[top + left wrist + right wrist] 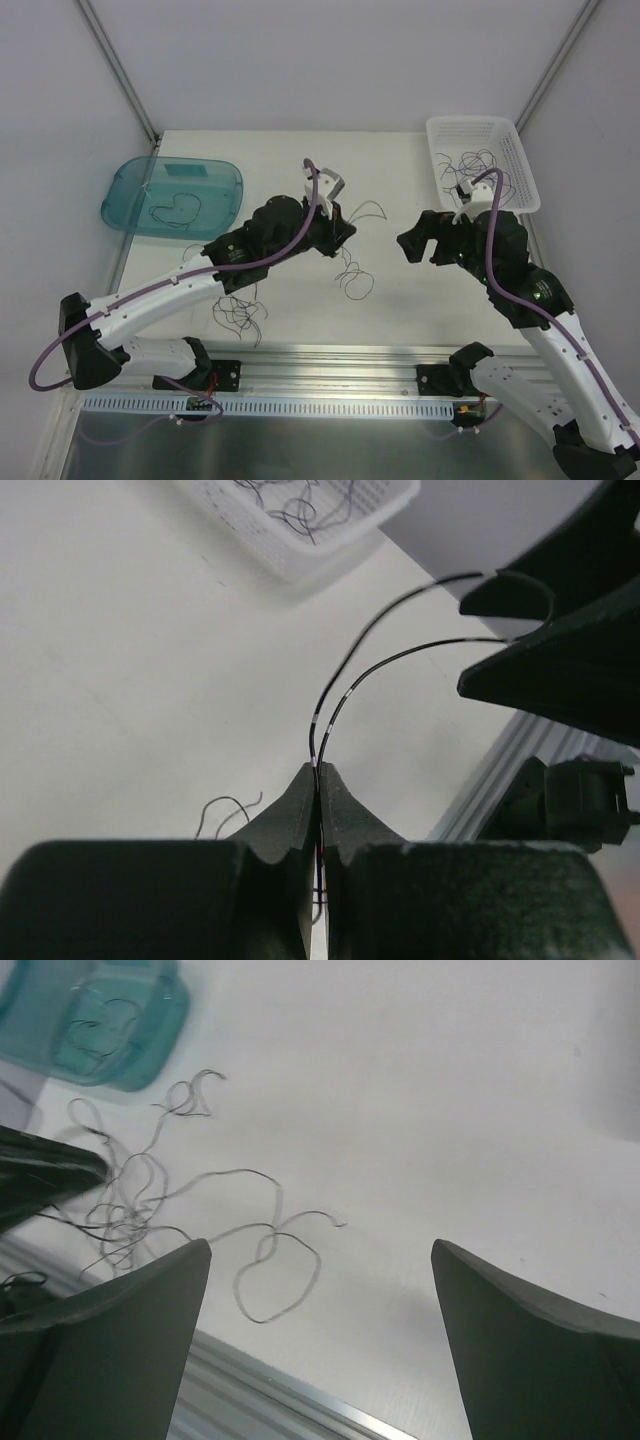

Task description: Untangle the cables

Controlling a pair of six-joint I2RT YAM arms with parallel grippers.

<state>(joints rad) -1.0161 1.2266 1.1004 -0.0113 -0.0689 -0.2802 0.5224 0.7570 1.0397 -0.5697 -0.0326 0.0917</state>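
My left gripper reaches over the table's middle and is shut on a thin dark cable. Two strands of that cable rise from the pinched fingertips and arc right toward the right gripper's dark fingers. My right gripper hovers just right of the left one; its jaws stand wide open with nothing between them. A looped cable lies on the table below it, and a tangle of several cables lies near the front edge.
A teal tray at the left holds one cable. A white basket at the back right holds several more. A metal rail runs along the table's near edge.
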